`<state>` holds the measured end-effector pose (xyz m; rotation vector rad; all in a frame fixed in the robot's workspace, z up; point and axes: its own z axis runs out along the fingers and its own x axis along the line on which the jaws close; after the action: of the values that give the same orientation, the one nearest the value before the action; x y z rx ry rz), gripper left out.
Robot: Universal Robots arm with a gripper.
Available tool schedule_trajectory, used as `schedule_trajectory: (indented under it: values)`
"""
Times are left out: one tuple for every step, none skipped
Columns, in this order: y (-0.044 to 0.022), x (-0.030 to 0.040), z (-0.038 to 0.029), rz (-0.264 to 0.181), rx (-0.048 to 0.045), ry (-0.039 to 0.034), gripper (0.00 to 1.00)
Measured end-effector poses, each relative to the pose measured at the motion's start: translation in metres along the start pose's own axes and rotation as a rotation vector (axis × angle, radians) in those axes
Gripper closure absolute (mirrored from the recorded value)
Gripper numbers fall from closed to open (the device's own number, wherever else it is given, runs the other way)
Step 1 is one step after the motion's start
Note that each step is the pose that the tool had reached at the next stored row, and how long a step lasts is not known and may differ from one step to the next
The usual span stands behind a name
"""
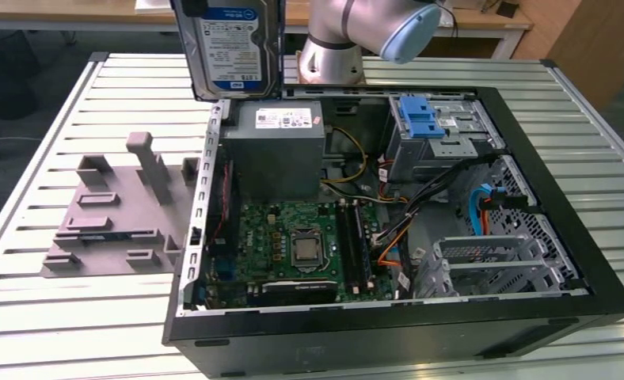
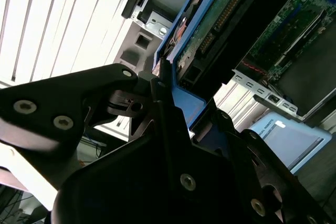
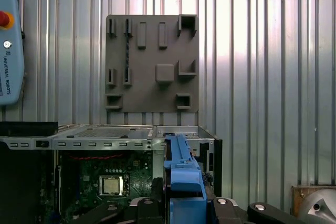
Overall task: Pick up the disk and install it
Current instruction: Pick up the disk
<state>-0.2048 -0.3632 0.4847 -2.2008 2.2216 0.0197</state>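
Note:
The disk [image 1: 230, 43] hangs upright in the air above the back left corner of the open computer case [image 1: 397, 317], its blue-and-white label facing the exterior view. In both wrist views my gripper [image 3: 184, 199] is shut on the disk, its black fingers [image 3: 154, 190] clamping the blue plastic rail [image 3: 182, 169] along the disk's edge. The second wrist view shows the disk's green circuit board [image 2: 210, 24] and blue rail [image 2: 178, 95] rising out of the gripper [image 2: 184, 109]. Far below the disk lies the case interior.
Inside the case are a grey power supply box [image 1: 280, 146], a motherboard [image 1: 302, 245] and a silver cage with a blue latch [image 1: 428, 119]. A grey fixture plate [image 1: 112, 214] lies on the slatted table at the exterior view's left. The arm [image 1: 365, 32] stands behind the case.

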Motion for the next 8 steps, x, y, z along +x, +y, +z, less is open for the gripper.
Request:
schedule_trajectory:
  values:
    - [-0.0004, 0.0, 0.0, 0.0, 0.0, 0.0, 0.64]
    - [-0.0008, 0.0, 0.0, 0.0, -0.0001, 0.0001, 0.64]
    - [-0.0012, 0.0, 0.0, 0.0, -0.0001, 0.0, 0.64]
    - [-0.0017, 0.0, 0.0, 0.0, -0.0001, 0.0001, 0.64]
    - [-0.0024, -0.0001, 0.0, 0.0, 0.0, 0.0, 0.64]
    - [-0.0036, 0.0, 0.0, 0.0, 0.0, 0.0, 0.64]
    - [-0.0047, 0.0, 0.0, 0.0, -0.0001, 0.0001, 0.64]
    - [-0.0057, -0.0001, 0.0, 0.0, -0.0001, 0.0, 0.64]
